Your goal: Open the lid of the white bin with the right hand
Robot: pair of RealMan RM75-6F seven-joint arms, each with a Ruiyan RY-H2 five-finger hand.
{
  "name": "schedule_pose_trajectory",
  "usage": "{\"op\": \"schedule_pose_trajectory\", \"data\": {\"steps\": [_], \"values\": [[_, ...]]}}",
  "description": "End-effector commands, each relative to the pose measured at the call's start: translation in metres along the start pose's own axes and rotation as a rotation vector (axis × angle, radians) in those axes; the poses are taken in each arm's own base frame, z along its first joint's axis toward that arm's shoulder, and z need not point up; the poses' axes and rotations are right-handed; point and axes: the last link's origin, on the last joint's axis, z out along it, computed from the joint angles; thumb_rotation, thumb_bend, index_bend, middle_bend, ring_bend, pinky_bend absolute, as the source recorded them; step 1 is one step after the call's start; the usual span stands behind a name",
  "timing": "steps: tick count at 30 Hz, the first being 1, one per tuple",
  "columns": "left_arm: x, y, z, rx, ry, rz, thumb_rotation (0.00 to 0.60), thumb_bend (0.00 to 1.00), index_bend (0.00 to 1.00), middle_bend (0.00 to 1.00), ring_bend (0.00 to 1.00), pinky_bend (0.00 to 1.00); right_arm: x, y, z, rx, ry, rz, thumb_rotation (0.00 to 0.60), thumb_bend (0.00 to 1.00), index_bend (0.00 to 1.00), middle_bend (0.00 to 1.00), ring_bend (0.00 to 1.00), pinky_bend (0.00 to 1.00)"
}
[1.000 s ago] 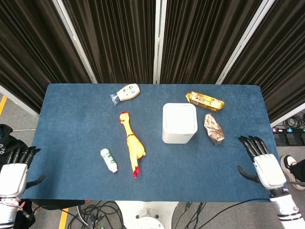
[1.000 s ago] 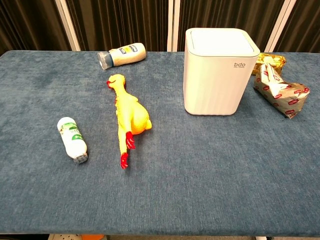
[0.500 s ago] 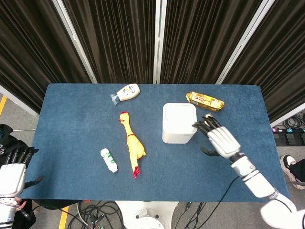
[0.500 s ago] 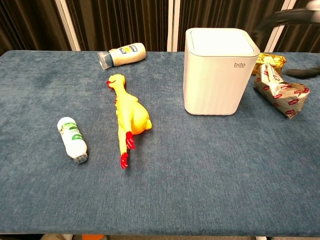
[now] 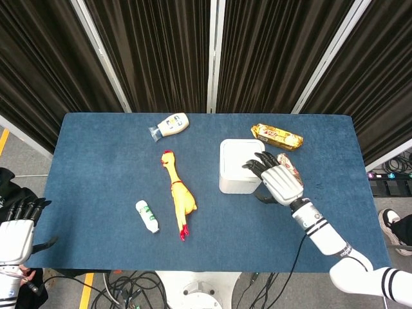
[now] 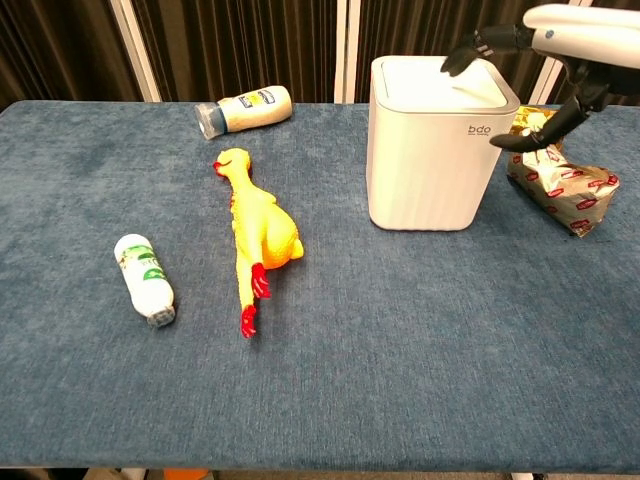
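right hand over bin top, fingers spread, holding nothing | lid flat, not yet opened | left hand idle, fingers apart

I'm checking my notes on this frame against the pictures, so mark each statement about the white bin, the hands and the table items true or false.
1. The white plastic bin's lid is closed. True.
2. The right hand reaches over the bin with fingers spread, holding nothing. True.
3. The yellow rubber chicken lies to the right of the bin. False: it lies left of it, head toward the curtains.
4. The left hand holds the small white bottle with green label. False: it holds nothing at the table's left corner; the bottle lies on the blue cloth table.
5. A gold snack packet lies behind the bin. True.
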Motion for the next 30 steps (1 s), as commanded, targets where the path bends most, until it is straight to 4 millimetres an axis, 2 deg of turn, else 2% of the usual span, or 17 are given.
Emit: {"op": "schedule_pose_trajectory", "data": {"steps": [1, 5, 7, 10, 13, 18, 21, 25, 30], "values": [[0.0, 0.0, -0.001, 0.0, 0.002, -0.001, 0.6, 0.0, 0.2, 0.16, 0.07, 0.09, -0.01, 0.002, 0.0, -0.007, -0.05, -0.013, 0.6, 0.23, 0.3, 0.24, 0.0, 0.0], [-0.001, -0.001, -0.002, 0.003, -0.002, 0.0, 0.6, 0.0, 0.2, 0.16, 0.07, 0.09, -0.028, 0.003, 0.002, -0.017, -0.146, -0.043, 0.6, 0.23, 0.37, 0.3, 0.0, 0.0], [-0.001, 0.0, -0.003, 0.001, -0.001, 0.0, 0.6, 0.0, 0.2, 0.16, 0.07, 0.09, -0.029, 0.002, 0.002, -0.019, -0.148, -0.044, 0.6, 0.23, 0.38, 0.3, 0.0, 0.0], [0.0, -0.001, -0.003, -0.003, 0.005, 0.001, 0.6, 0.0, 0.2, 0.16, 0.07, 0.09, -0.014, 0.001, -0.001, -0.026, -0.037, -0.011, 0.6, 0.23, 0.37, 0.27, 0.0, 0.0], [0.002, 0.001, -0.002, -0.013, 0.012, -0.001, 0.6, 0.0, 0.2, 0.16, 0.07, 0.09, 0.005, 0.006, -0.011, -0.04, 0.084, 0.005, 0.6, 0.23, 0.28, 0.21, 0.0, 0.0], [0.002, 0.002, -0.001, -0.028, 0.022, -0.008, 0.6, 0.0, 0.2, 0.16, 0.07, 0.09, 0.03, 0.023, -0.046, -0.099, 0.217, -0.016, 0.6, 0.23, 0.14, 0.15, 0.0, 0.0], [0.002, 0.003, 0.0, -0.033, 0.026, -0.011, 0.6, 0.0, 0.2, 0.16, 0.07, 0.09, 0.035, 0.033, -0.076, -0.154, 0.257, -0.031, 0.6, 0.23, 0.13, 0.14, 0.0, 0.0], [0.003, 0.003, 0.0, -0.037, 0.033, -0.012, 0.6, 0.0, 0.2, 0.16, 0.07, 0.09, 0.029, 0.044, -0.119, -0.231, 0.274, -0.034, 0.6, 0.23, 0.13, 0.14, 0.0, 0.0], [0.001, 0.002, -0.001, -0.035, 0.028, -0.014, 0.6, 0.0, 0.2, 0.16, 0.07, 0.09, 0.009, 0.056, -0.173, -0.349, 0.272, -0.012, 0.6, 0.23, 0.13, 0.14, 0.0, 0.0]]}}
